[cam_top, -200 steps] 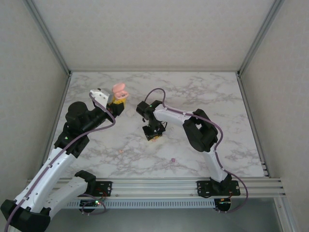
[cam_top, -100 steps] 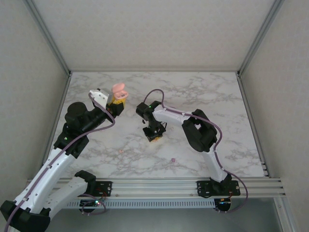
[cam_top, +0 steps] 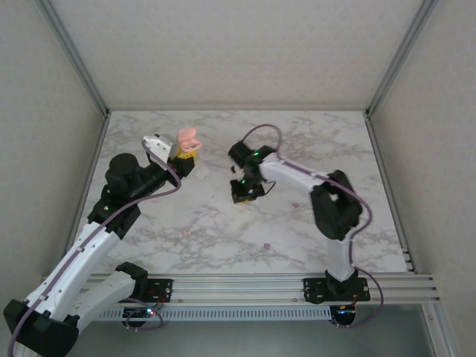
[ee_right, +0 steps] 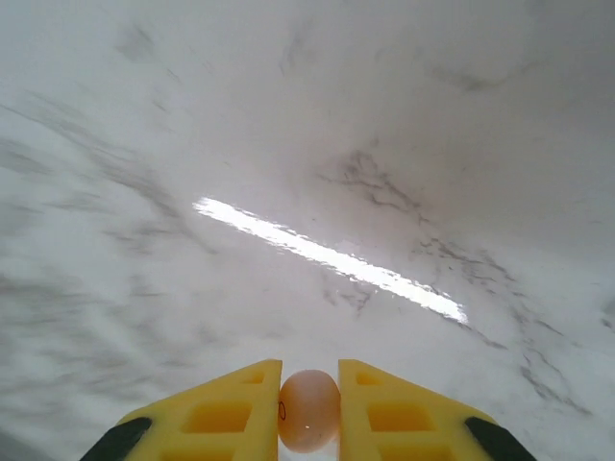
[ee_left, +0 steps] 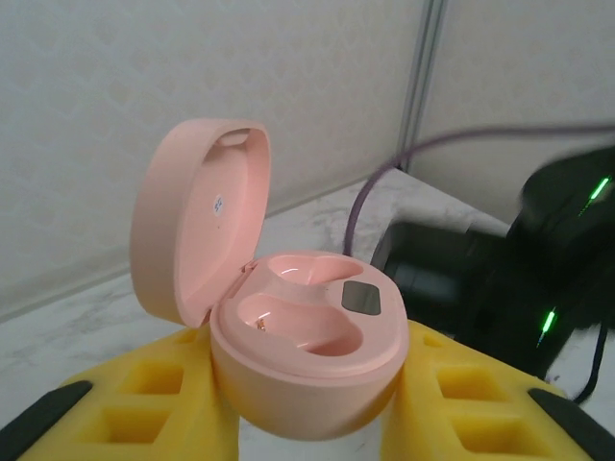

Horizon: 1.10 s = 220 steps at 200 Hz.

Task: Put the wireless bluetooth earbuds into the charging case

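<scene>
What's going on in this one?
The left hand holds a pink charging case with its lid open and both sockets empty. The right hand pinches a salmon-pink earbud over the marble table, apart from the case. A loose bud lies on the table nearer the arm bases.
</scene>
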Tool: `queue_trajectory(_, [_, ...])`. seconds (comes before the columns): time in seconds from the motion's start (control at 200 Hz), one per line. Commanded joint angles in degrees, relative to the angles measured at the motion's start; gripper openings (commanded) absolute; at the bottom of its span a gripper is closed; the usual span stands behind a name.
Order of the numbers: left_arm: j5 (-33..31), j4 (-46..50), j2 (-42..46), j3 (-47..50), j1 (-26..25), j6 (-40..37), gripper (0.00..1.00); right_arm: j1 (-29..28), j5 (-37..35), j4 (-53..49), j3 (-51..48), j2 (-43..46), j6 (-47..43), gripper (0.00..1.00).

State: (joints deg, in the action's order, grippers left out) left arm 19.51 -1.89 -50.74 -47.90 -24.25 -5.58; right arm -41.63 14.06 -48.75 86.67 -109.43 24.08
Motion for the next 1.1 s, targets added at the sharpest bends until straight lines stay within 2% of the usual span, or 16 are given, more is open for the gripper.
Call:
queue_trajectory(0.0, [4.8, -3.3, -2.6, -0.7, 0.4, 1.7, 0.13, 6.7, 14.1, 8.7, -3.2, 9.5, 5.3, 0.18])
queue_trajectory(0.22, [9.5, -8.0, -7.7, -0.9, 0.1, 3.3, 0.13, 16.3, 39.3, 16.6, -3.7, 16.8, 10.2, 0.18])
queue_trajectory(0.35, [13.0, -10.5, -10.0, -1.0, -0.2, 3.0, 0.13, 18.5, 52.6, 22.0, -2.7, 17.2, 14.3, 0.18])
queue_trajectory(0.415, [14.2, -11.5, -10.7, -1.1, -0.4, 2.8, 0.13, 18.6, 56.5, 22.9, -1.4, 16.8, 15.2, 0.18])
queue_trajectory(0.636, [17.7, -11.5, -11.7, -2.0, -0.9, 0.2, 0.13, 18.7, 61.0, 24.5, 1.2, 16.1, 17.5, 0.18])
queue_trajectory(1.096, [20.6, -11.6, -13.3, -3.3, -1.8, -3.4, 0.13, 18.6, 60.4, 32.9, -0.4, 16.8, 25.9, 0.19])
